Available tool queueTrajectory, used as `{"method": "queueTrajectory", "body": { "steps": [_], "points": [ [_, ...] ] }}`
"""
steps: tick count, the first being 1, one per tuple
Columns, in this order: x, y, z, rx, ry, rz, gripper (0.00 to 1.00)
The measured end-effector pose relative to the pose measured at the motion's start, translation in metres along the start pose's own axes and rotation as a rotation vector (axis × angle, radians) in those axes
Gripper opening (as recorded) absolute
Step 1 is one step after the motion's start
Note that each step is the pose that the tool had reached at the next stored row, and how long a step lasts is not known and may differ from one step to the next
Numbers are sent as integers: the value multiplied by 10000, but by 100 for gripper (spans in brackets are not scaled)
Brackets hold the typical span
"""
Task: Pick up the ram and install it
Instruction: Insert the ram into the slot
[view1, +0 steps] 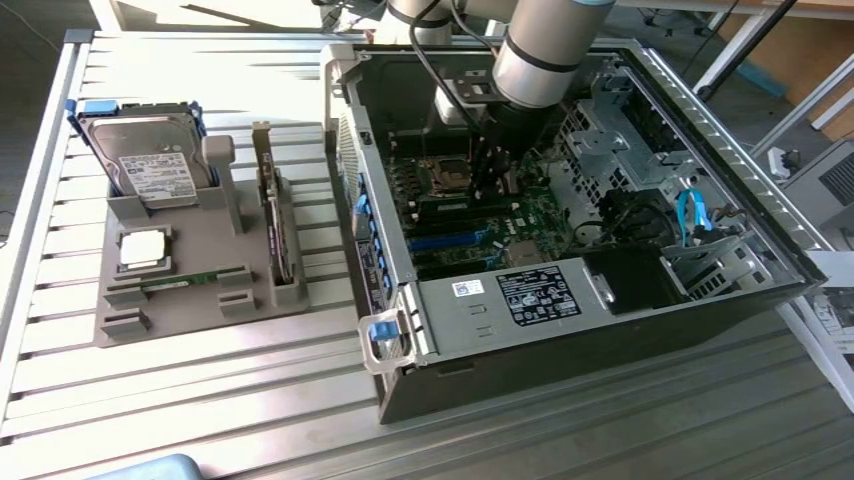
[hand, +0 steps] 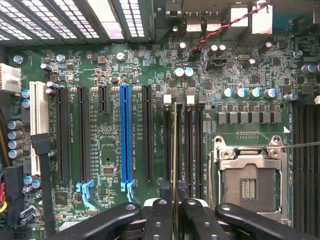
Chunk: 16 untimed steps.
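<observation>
Arm (view1: 541, 60) reaches down into the open case (view1: 747, 200), over the mobo (hand: 107, 150). End effector (hand: 175, 206) is narrow, fingers (hand: 159, 220) pinched on the ram (hand: 174, 145), seen edge-on as a thin strip betw. them. Ram stands upright, running along the DIMM slots (hand: 197, 145), betw. the blue slot (hand: 125, 135) and the CPU socket (hand: 250, 182). Can't tell if it's seated or just above a slot. On the desk (view1: 200, 420), at the exterior view's left of the case, sits a tray (view1: 200, 330) w/ an HDD (view1: 154, 160) upright in it, well apart from the ram.
</observation>
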<state>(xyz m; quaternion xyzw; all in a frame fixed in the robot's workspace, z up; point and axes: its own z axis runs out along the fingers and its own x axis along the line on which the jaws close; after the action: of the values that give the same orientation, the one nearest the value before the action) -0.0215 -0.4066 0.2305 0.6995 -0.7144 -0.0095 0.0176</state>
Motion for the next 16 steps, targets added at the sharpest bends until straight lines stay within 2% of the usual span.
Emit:
{"method": "queueTrajectory", "body": {
  "steps": [8,12,16],
  "points": [
    [-9,1,-26,3,206,8,14],
    [-14,2,-39,4,262,10,14],
    [-16,2,-45,6,280,11,14]
  ]
}}
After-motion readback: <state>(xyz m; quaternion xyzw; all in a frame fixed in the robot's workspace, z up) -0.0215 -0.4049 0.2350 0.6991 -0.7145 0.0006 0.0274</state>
